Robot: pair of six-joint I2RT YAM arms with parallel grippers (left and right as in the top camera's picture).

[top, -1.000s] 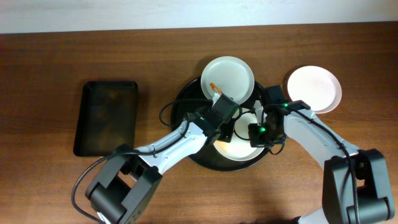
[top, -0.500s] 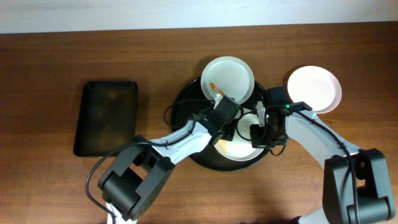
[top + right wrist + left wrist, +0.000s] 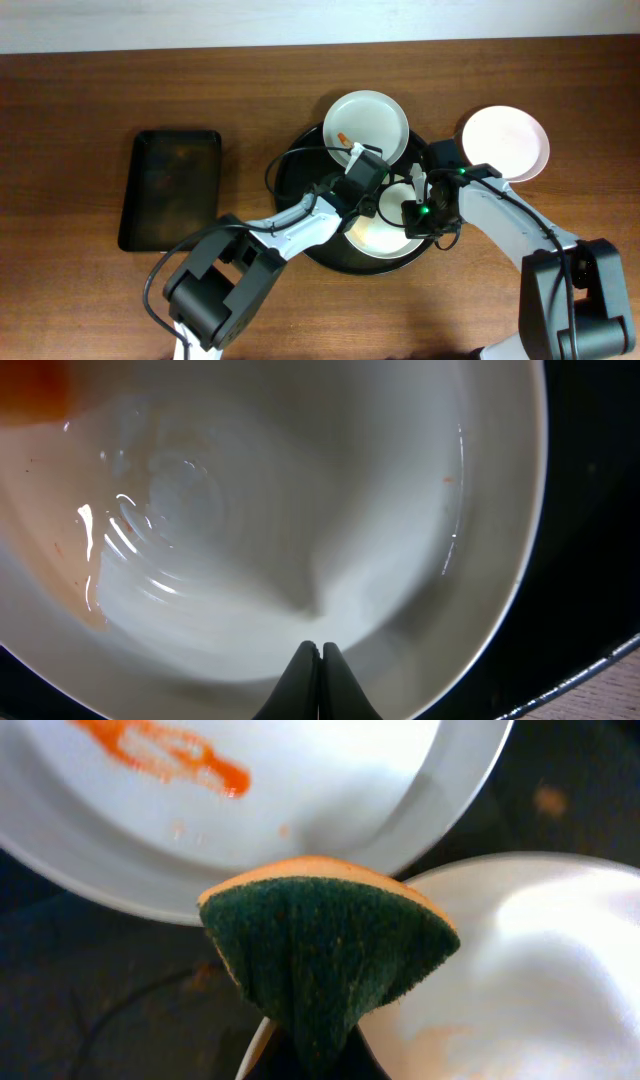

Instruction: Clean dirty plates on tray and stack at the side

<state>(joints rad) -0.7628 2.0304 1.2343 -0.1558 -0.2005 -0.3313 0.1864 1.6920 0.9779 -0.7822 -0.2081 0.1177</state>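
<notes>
Left gripper [image 3: 364, 172] clamped on green-orange sponge [image 3: 325, 955], poised over gap between smeared plate [image 3: 365, 122] at tray's far rim and near plate [image 3: 375, 237] inside tray [image 3: 298, 185]. Right gripper [image 3: 320, 658] fully closed, empty, tips just above near plate's inner wall; contact unclear. Both arms angle inward over tray. On counter [image 3: 100, 90] right of tray: third plate [image 3: 505, 142].

Location type: robot test bench in a lab-like room. Evidence: I work at a wood-grain table [image 3: 80, 90] with a plain white surface [image 3: 150, 20] past its far edge. Staged tableware lies around my jaws: round tray [image 3: 305, 175] beneath them, rectangular tray [image 3: 170, 190] well to their left, plate [image 3: 505, 143] to their right.
</notes>
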